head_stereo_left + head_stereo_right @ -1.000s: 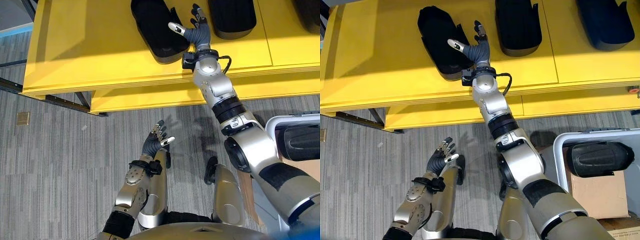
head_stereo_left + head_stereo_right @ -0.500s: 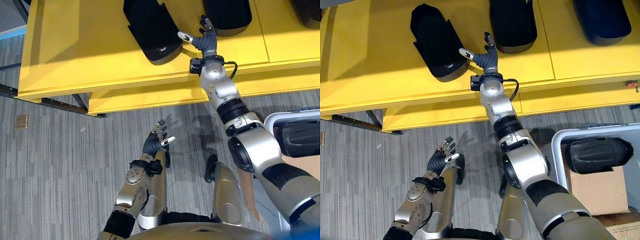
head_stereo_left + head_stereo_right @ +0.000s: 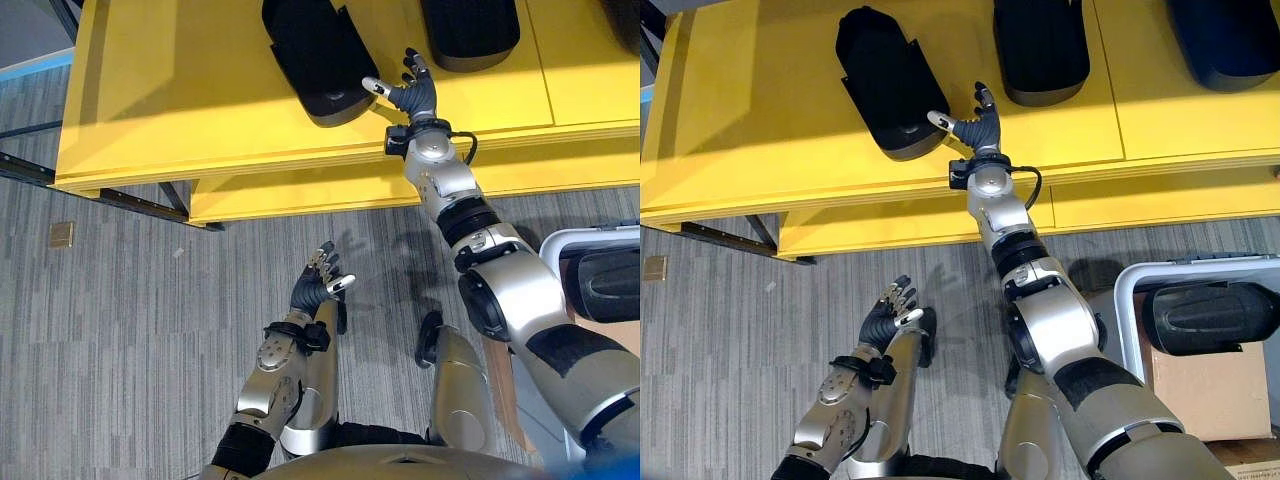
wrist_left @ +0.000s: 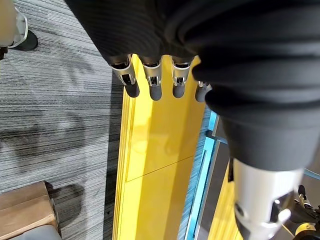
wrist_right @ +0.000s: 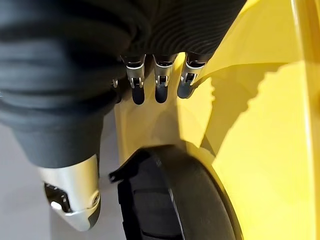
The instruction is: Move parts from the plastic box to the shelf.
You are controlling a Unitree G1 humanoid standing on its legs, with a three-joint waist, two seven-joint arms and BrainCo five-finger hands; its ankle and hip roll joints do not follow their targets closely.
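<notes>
The right hand (image 5: 100,60) fills the upper left of the frame, its dark ribbed cover bulging across the top. Below the cover, silver fingers (image 5: 161,82) with dark tips hang in a short row near the upper middle, straight and holding nothing. The thumb (image 5: 70,197), silver and rounded, juts down at the lower left. Past the fingers lies the yellow shelf (image 5: 265,150), spread over the right side. A black part (image 5: 175,200) with a curved rim sits at the lower middle, resting on the shelf, apart from the fingertips.

A cardboard box (image 3: 1195,388) is parked on the grey carpet (image 3: 100,330), with a small tan square (image 3: 62,234) spotted farther left.
</notes>
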